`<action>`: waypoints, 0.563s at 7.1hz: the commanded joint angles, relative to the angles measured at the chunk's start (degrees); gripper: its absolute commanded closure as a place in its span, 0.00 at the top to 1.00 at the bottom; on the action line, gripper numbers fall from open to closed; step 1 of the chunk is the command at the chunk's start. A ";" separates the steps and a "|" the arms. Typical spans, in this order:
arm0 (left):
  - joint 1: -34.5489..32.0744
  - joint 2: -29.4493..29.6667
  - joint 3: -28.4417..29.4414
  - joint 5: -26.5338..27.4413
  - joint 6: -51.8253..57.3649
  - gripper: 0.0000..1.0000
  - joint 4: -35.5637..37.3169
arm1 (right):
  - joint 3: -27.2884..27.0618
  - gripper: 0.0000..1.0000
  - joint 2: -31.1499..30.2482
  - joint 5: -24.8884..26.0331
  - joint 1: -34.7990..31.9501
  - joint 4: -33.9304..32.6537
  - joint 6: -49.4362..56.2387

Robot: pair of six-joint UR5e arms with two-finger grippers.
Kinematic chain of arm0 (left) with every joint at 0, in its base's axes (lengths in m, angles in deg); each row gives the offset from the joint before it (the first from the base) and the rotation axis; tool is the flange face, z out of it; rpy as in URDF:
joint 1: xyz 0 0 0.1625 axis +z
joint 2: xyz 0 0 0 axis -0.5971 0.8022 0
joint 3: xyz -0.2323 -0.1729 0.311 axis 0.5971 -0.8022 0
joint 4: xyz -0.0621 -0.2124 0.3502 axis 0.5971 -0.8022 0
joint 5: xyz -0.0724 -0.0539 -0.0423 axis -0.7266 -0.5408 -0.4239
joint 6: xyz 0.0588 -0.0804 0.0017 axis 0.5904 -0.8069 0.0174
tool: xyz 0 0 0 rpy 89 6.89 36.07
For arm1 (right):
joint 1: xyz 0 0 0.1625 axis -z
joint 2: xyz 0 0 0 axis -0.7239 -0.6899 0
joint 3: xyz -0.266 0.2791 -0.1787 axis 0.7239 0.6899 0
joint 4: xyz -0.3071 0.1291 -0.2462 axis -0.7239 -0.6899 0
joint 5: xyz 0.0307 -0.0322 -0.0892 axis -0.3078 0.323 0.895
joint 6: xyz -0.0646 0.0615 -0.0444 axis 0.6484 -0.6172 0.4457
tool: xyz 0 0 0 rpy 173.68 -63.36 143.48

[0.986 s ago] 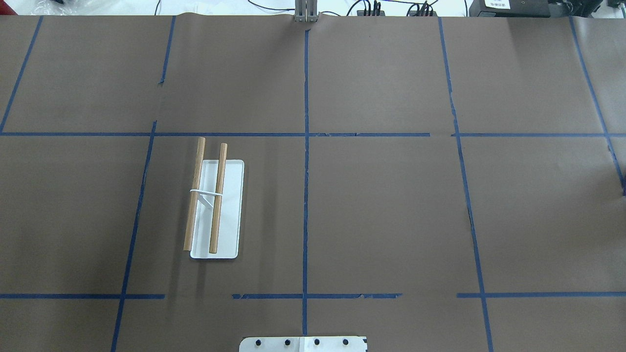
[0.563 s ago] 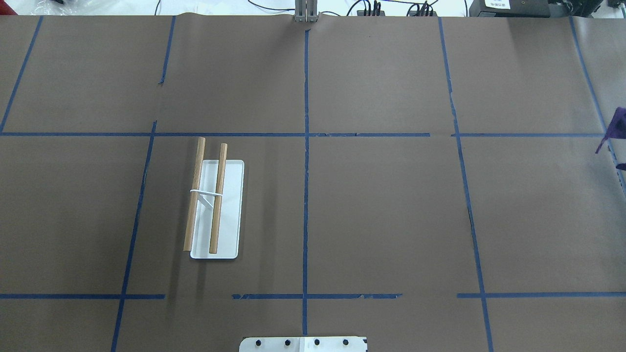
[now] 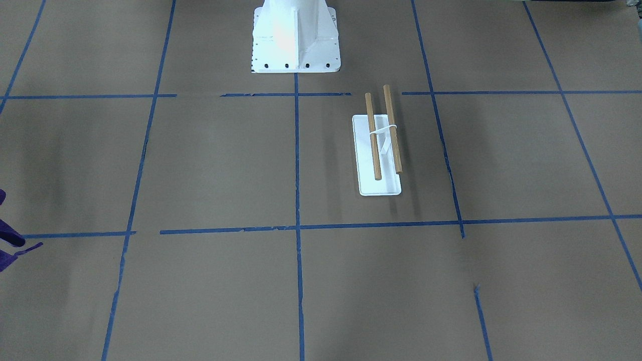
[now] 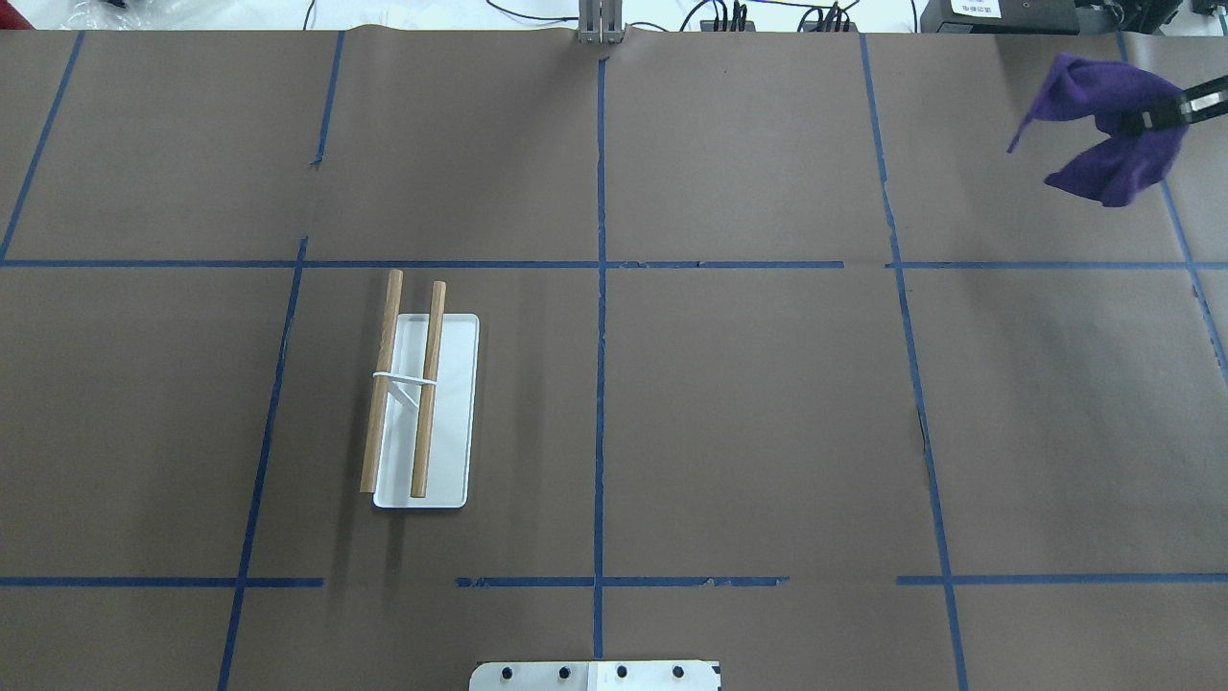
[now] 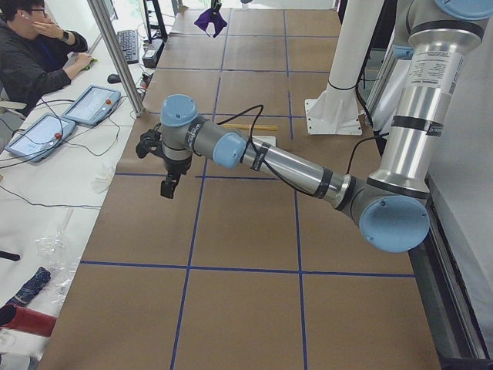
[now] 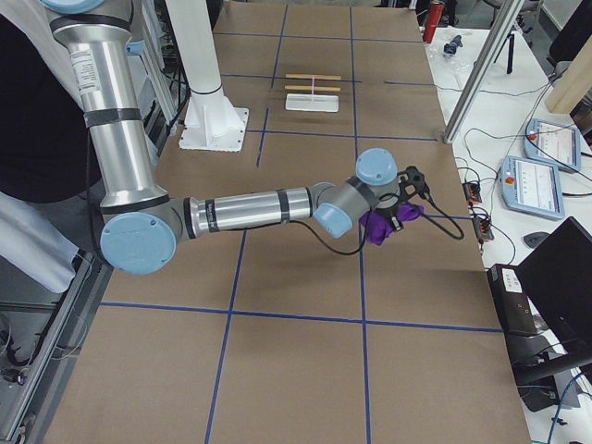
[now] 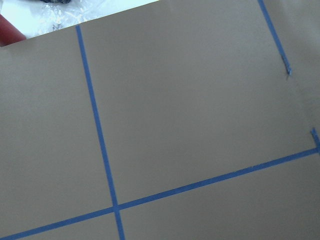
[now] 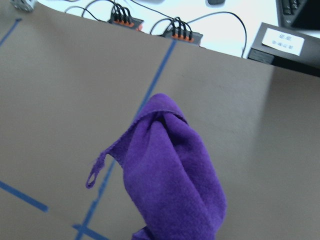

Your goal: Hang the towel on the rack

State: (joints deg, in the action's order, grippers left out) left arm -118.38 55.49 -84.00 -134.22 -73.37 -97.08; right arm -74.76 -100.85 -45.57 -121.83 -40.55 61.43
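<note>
The rack has two light-brown dowels on a thin white support over a flat white base. It stands left of the table's middle and also shows in the front-facing view. The purple towel hangs bunched in the air over the far right corner. My right gripper is shut on it. The right wrist view shows the towel dangling with a small loop tag. The right side view shows it under the gripper. My left gripper shows only in the left side view, over the table's left end. I cannot tell whether it is open.
The white bolted pedestal stands at the robot's edge of the table, which is brown with blue tape lines. A metal post and cables sit at the far edge. An operator sits beyond the far edge.
The towel came in from the overhead view's right edge and moved up to the far right corner, and the right gripper now shows with it. The rack has not moved.
</note>
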 commanded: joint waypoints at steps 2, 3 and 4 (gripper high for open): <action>9.96 4.50 1.39 0.05 -33.34 1.00 -19.48 | -9.63 0.00 7.86 13.21 15.18 0.02 -19.47; 12.09 5.73 1.48 -0.03 -40.83 1.00 -23.18 | -12.46 0.00 9.17 20.67 22.03 0.11 -21.09; 13.94 7.49 1.49 -0.03 -48.39 1.00 -25.83 | -14.49 0.00 10.58 28.23 27.93 0.02 -21.97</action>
State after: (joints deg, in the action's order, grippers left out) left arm -107.15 60.98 -82.66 -134.23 -111.76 -118.65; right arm -86.06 -92.07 -26.56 -101.76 -40.48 41.69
